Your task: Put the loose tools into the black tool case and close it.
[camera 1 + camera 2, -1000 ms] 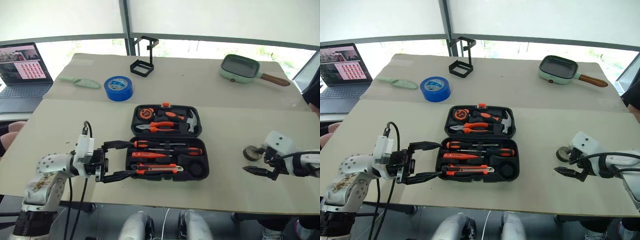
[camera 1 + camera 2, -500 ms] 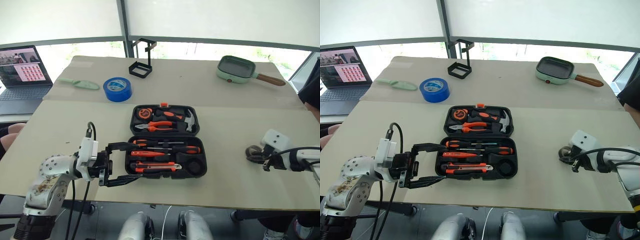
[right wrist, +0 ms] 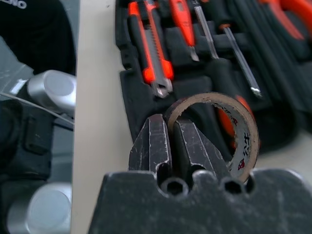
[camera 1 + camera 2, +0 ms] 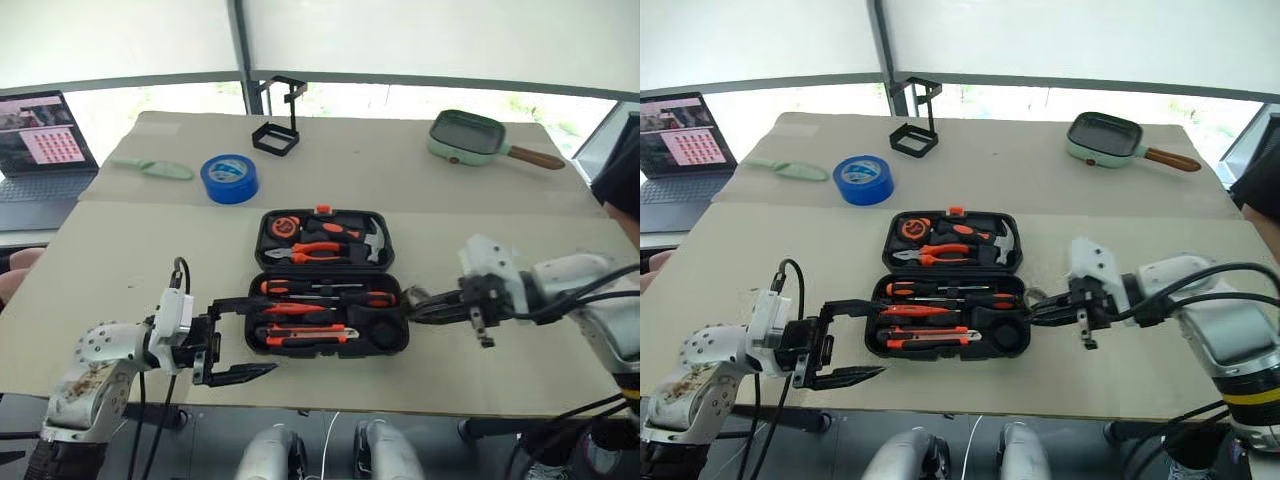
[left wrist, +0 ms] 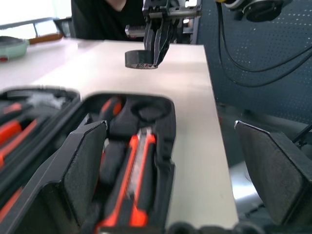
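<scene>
Head views: open black plastic hinged tool case lies mid-surface; left tool gapes wide and empty at its near-left corner, right tool at its right edge. Left wrist view: small dark grey tape roll hangs pinched above the surface. Right wrist view: fingers clamp the roll's wall, over the case's edge; likely light, stiff; wall grip suits.

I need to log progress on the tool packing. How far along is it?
Done: two screwdrivers, the thin orange one and the utility knife lie in the black tool case. In hand: the right gripper holds the small tape roll at the case's right edge. Left: seating it in the round slot and closing the open case.
</scene>
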